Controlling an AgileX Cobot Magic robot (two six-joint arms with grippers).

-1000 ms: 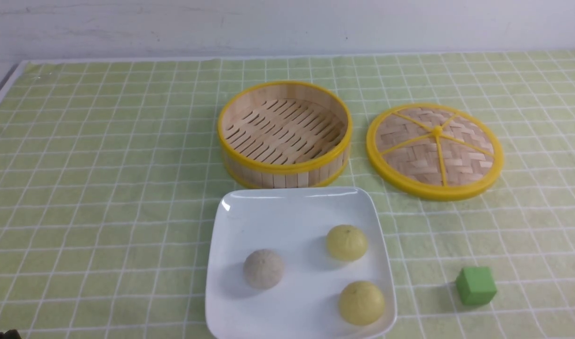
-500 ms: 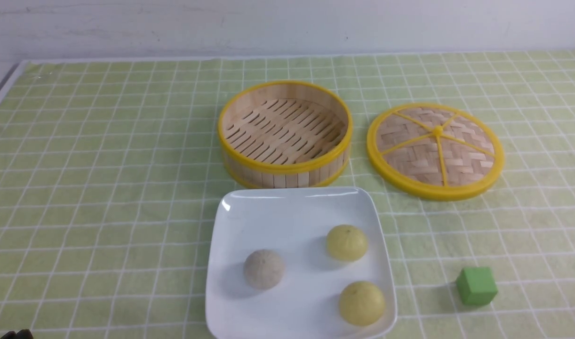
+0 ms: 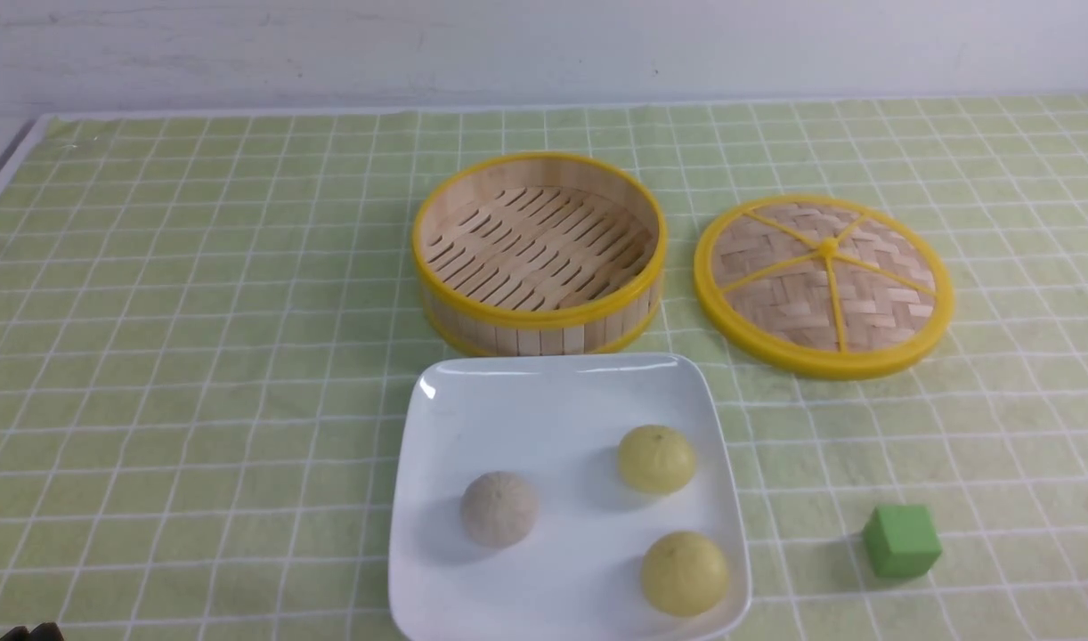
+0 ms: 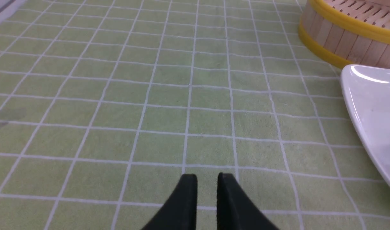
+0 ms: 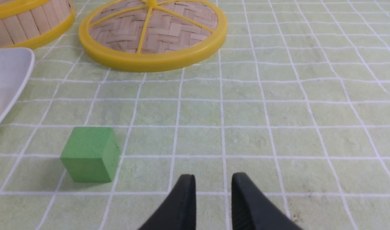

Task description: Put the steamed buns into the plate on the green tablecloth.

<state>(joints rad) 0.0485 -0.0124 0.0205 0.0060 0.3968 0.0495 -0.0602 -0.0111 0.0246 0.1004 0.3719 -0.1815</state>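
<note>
3 buns (image 3: 499, 509) in plate (image 3: 557, 418), left gripper (image 4: 207, 179) and right gripper (image 5: 214, 179) both parted, unladen

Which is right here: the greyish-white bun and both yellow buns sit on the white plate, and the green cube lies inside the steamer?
Not quite: the green cube lies on the tablecloth, beside the plate, as the front view shows. The buns are placed as you say.
</note>
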